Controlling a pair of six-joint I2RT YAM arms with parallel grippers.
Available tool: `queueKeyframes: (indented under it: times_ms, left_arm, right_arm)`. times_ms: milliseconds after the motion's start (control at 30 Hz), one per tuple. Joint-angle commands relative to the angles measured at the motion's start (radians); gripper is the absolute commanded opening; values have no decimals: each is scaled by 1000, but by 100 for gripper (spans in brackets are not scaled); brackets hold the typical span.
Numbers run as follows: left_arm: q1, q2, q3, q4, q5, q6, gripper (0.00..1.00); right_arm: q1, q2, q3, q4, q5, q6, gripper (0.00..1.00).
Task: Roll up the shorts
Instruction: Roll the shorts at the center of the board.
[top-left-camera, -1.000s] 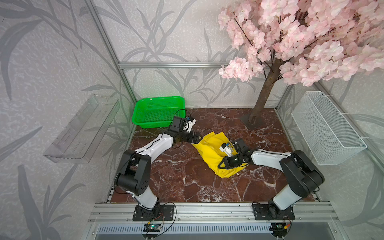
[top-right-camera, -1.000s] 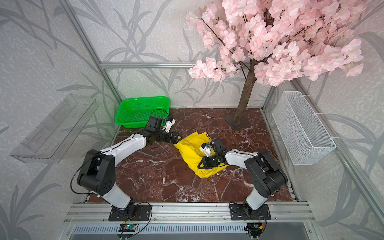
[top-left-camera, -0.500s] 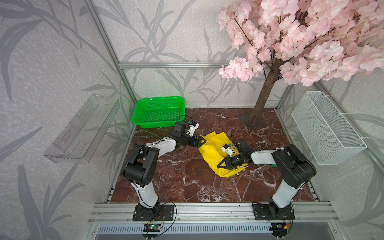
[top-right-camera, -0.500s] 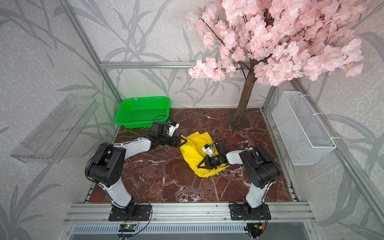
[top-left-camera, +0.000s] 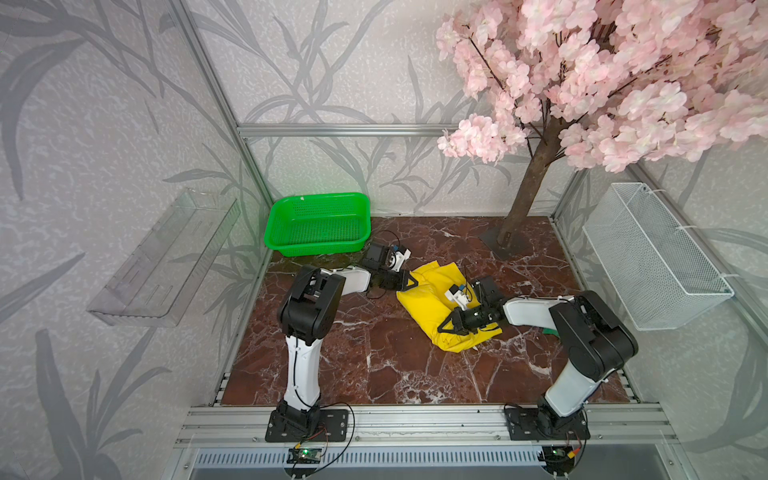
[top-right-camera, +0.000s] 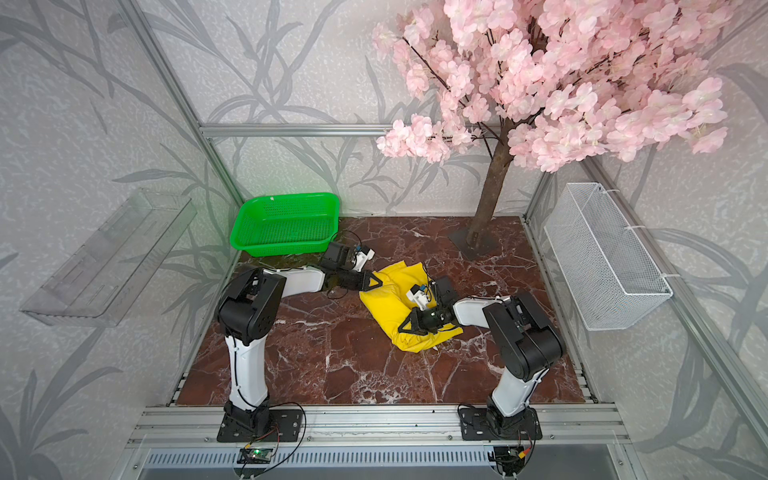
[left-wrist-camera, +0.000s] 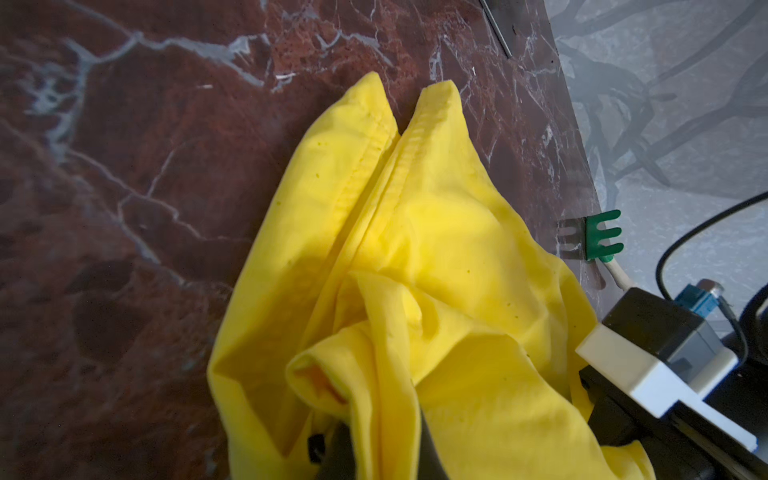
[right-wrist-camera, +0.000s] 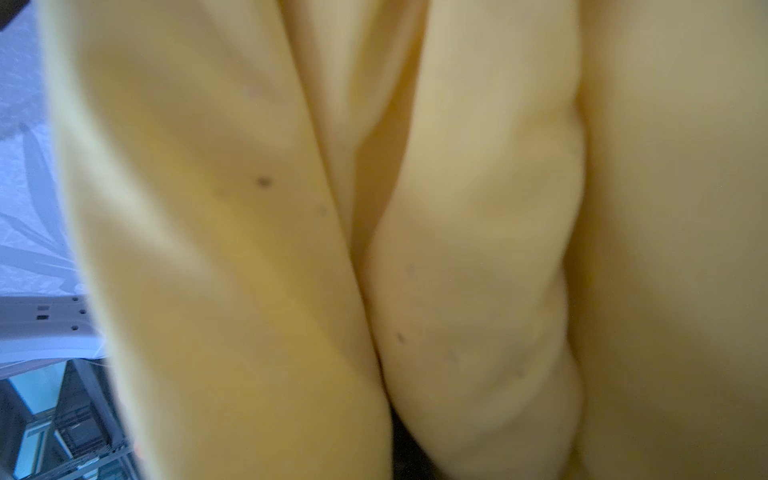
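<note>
The bright yellow shorts (top-left-camera: 420, 300) (top-right-camera: 385, 309) lie bunched in a folded heap on the marble floor, mid-table. My left gripper (top-left-camera: 412, 282) (top-right-camera: 377, 282) is at the heap's far-left corner, shut on a fold of the fabric. In the left wrist view the pinched fold of the shorts (left-wrist-camera: 436, 232) rises between the two dark fingers (left-wrist-camera: 340, 453). My right gripper (top-left-camera: 448, 327) (top-right-camera: 406, 327) is shut on the shorts at the near-right part of the heap. Blurred yellow cloth of the shorts (right-wrist-camera: 208, 249) fills the right wrist view and hides the jaws.
A green basket (top-left-camera: 318, 199) stands at the back left, just behind the left wrist. The tree trunk's base plate (top-left-camera: 505, 247) is at the back right. A white wire basket (top-left-camera: 652, 257) and a clear shelf (top-left-camera: 166, 257) hang on the side walls. A small green fork (left-wrist-camera: 602, 235) lies by the right wall.
My left gripper has moved right onto the shorts' corner and gone from open to shut on the fabric. The right gripper has kept its grip, almost unmoved.
</note>
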Motion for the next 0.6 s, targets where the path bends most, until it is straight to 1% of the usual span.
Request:
queueKeyframes:
  times_ms: [0, 67, 100, 133, 233, 267, 367, 400, 433, 467, 500, 533, 567]
  left_arm:
    - [21, 12, 6, -167, -200, -30, 0]
    - [32, -24, -30, -209, -321, -70, 0]
    - [43, -42, -54, -217, -357, -95, 0]
    - [61, -65, -83, -233, -386, -128, 0]
    - [114, -154, -200, -243, -424, -214, 0]
    - [122, -192, -244, -238, -437, -239, 0]
    - [121, -275, -349, -212, -441, -298, 0]
    - [121, -295, -374, -199, -435, -322, 0]
    - [121, -307, -387, -196, -434, -340, 0]
    - [120, -314, -394, -195, -436, -362, 0]
    - [119, -318, -396, -194, -437, -378, 0]
    - [118, -319, -390, -198, -441, -385, 0]
    - [117, -314, -376, -212, -452, -388, 0]
  right_arm:
    - [-6, -6, 52, -247, 235, -59, 0]
    - [5, -6, 106, -312, 303, -83, 1]
    - [8, -6, 130, -335, 324, -94, 1]
    - [5, 2, 162, -358, 345, -106, 1]
    - [5, 75, 280, -451, 402, -163, 3]
    - [0, 104, 317, -467, 394, -178, 4]
    - [-32, 167, 380, -456, 281, -176, 7]
    - [-47, 185, 394, -448, 230, -171, 11]
    - [-57, 196, 407, -449, 211, -164, 15]
    - [-64, 204, 422, -458, 208, -163, 24]
    - [-67, 199, 436, -477, 226, -175, 34]
    - [-66, 186, 443, -490, 257, -183, 40]
    - [-66, 160, 449, -504, 288, -192, 43]
